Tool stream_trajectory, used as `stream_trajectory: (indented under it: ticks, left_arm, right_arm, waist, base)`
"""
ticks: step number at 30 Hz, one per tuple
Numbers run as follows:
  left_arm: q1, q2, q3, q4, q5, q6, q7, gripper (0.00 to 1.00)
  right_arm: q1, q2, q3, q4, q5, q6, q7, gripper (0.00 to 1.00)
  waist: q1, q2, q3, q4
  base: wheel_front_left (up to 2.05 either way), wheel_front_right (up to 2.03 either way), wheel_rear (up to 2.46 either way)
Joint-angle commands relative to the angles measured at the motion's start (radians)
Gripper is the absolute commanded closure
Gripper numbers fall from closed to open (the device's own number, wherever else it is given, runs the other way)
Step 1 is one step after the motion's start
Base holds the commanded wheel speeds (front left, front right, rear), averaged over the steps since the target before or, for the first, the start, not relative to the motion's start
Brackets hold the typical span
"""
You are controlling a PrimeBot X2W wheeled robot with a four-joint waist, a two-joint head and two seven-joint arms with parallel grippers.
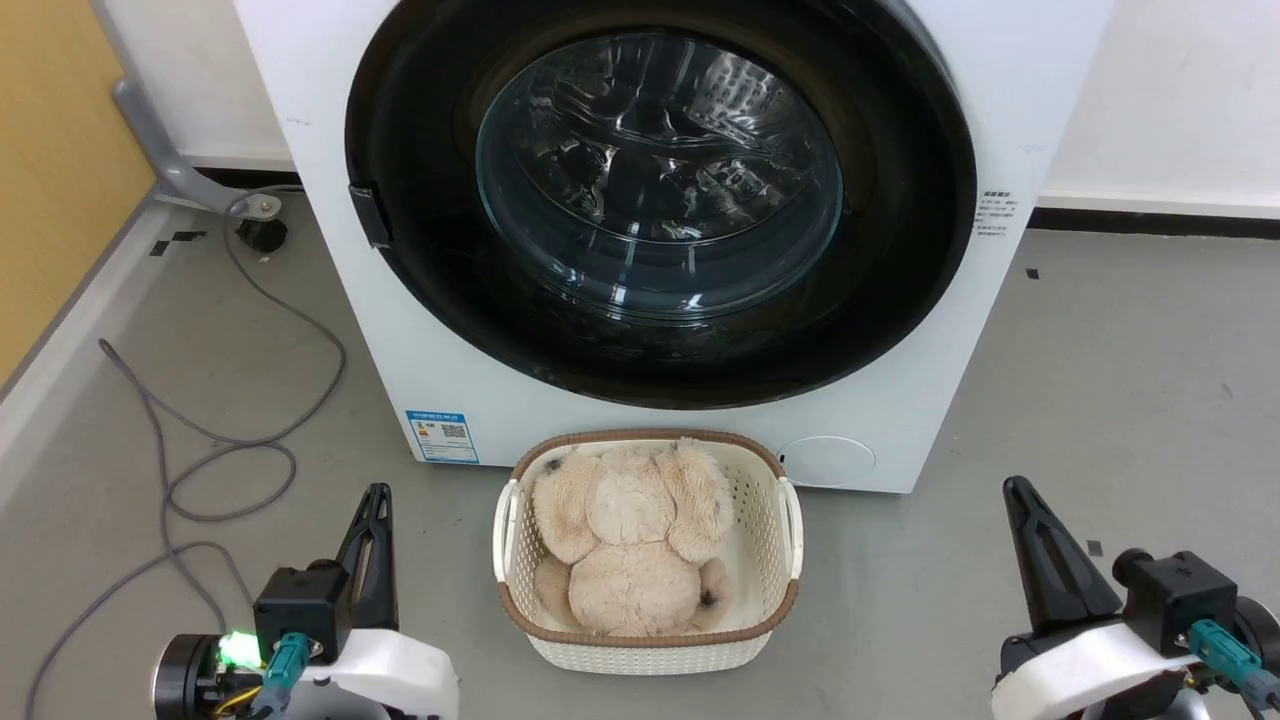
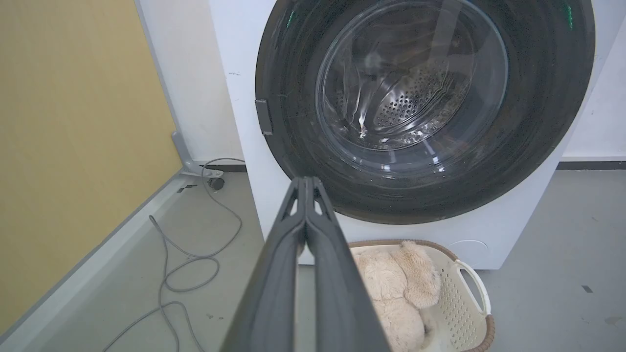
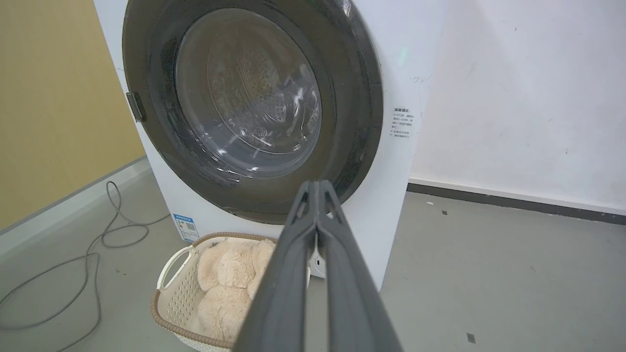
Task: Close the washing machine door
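The white washing machine (image 1: 330, 180) stands straight ahead, a blue sticker low on its front. Its round glossy black door (image 1: 420, 240) lies flat against the front, the clear glass bowl (image 1: 660, 170) in its centre showing the steel drum behind. The door (image 2: 547, 122) fills the upper part of the left wrist view and the door (image 3: 352, 98) stands at upper left of the right wrist view. My left gripper (image 1: 378, 492) is low at the left, fingers pressed together, shut and empty (image 2: 306, 180). My right gripper (image 1: 1015, 487) is low at the right, also shut and empty (image 3: 318, 183). Both stay well short of the machine.
A white basket (image 1: 790, 520) holding a beige plush toy (image 1: 630, 540) sits on the grey floor right before the machine, between my arms. A grey cable (image 1: 240, 440) loops on the floor at left beside a yellow wall (image 1: 50, 150). A white wall (image 3: 528, 98) runs to the right.
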Motion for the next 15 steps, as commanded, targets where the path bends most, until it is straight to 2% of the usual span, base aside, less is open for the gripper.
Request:
stream_trajectory:
  ticks: [1,15]
  left_arm:
    - [-0.001,-0.003,0.003,-0.005,0.006,-0.005,0.005,1.0]
    - [-0.001,-0.006,0.01,-0.01,0.007,-0.019,0.031,1.0]
  right_arm:
    - [-0.002,0.003,0.003,-0.007,-0.012,-0.001,0.005,1.0]
    - [-0.002,0.004,0.009,-0.011,-0.025,-0.001,0.032,1.0]
  waist:
    - [-0.0001,0.0,0.0,0.0]
    - [-0.0001,0.0,0.001,-0.005]
  base:
    - [0.0,0.0,0.0]
    - [0.0,0.0,0.0]
